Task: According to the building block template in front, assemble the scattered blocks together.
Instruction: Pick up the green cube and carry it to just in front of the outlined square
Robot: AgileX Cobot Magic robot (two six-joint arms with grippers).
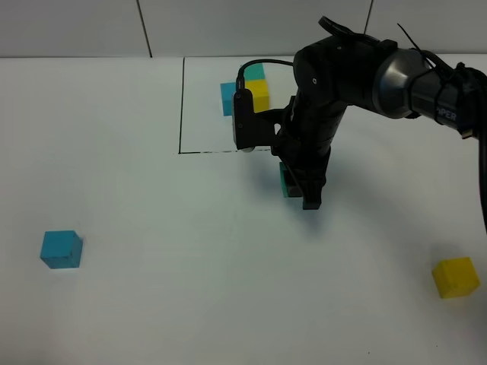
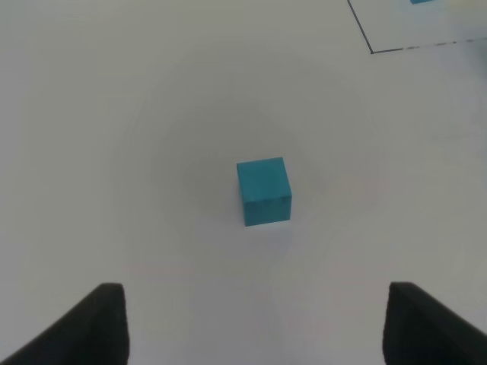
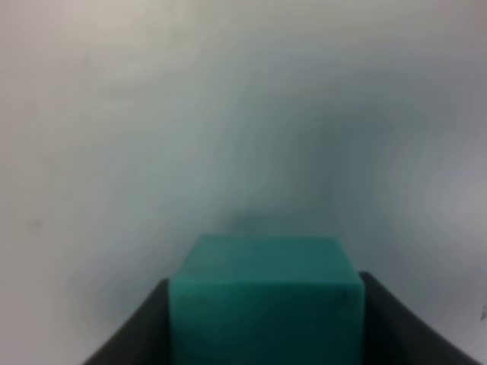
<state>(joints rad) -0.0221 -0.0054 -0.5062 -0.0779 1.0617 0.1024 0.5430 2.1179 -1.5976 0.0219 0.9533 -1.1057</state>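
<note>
The template [image 1: 247,93], a joined blue, yellow and teal-green cluster, sits at the back inside a thin black drawn rectangle [image 1: 182,114]. My right gripper [image 1: 304,190] reaches to the middle, just in front of that rectangle. It is shut on the teal-green cube [image 1: 285,181], which fills the right wrist view [image 3: 266,300] between the dark fingers [image 3: 144,327]. I cannot tell whether the cube touches the table. The sky-blue cube [image 1: 61,249] lies at the front left. My left gripper [image 2: 259,327] is open and points toward it [image 2: 264,190], still short of it. The yellow cube [image 1: 456,277] lies at the front right.
The white table [image 1: 190,289] carries only the cubes and the drawn rectangle, whose corner shows in the left wrist view [image 2: 371,52]. The right arm's dark body [image 1: 342,76] and a cable [image 1: 266,65] hang over the rectangle's right part. A tiled wall [image 1: 76,26] stands behind.
</note>
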